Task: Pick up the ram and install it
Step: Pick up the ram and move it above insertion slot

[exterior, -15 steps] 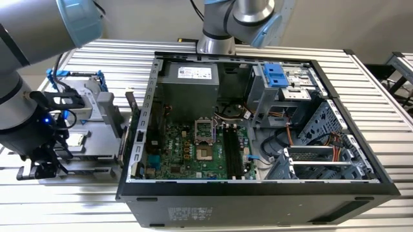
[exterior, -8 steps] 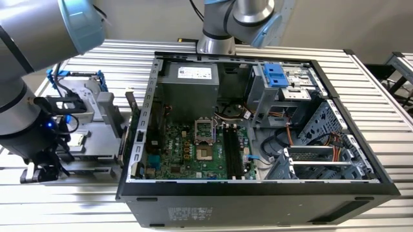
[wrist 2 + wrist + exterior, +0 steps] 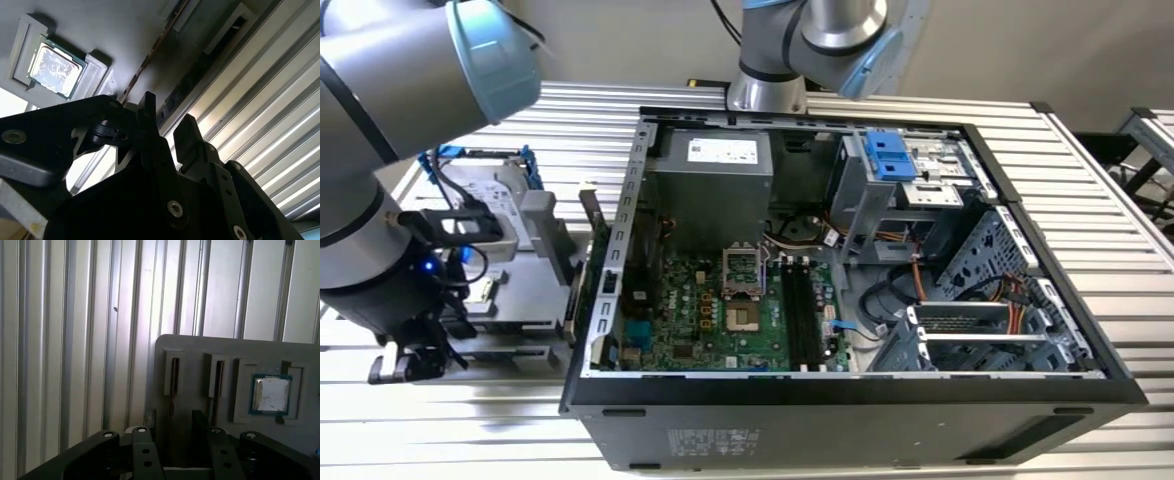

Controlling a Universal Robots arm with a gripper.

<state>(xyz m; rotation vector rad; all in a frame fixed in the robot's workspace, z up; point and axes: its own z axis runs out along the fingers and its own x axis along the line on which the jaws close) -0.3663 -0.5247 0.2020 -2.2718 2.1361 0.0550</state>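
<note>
The ram point(image 3: 174, 379) is a thin dark stick standing on edge in a slot of a grey holder point(image 3: 200, 347). A second stick point(image 3: 218, 382) stands in the slot beside it. In the second wrist view the ram point(image 3: 150, 54) shows as a thin brownish edge running away from the fingertips. My gripper point(image 3: 172, 429) is open, its two black fingers apart and in line with the nearer slot, with nothing between them. In the second wrist view the gripper point(image 3: 167, 125) sits just short of the holder. In the exterior view the gripper point(image 3: 411, 362) hangs low at the left, beside the open computer case point(image 3: 854, 385).
A square silver-topped processor chip point(image 3: 270, 394) lies in a pocket of the holder next to the slots. A hard drive with a blue frame point(image 3: 480, 175) sits at the holder's far end. The green motherboard point(image 3: 707, 320) with black memory slots point(image 3: 807, 310) lies in the case. Ribbed metal tabletop point(image 3: 454, 430) surrounds everything.
</note>
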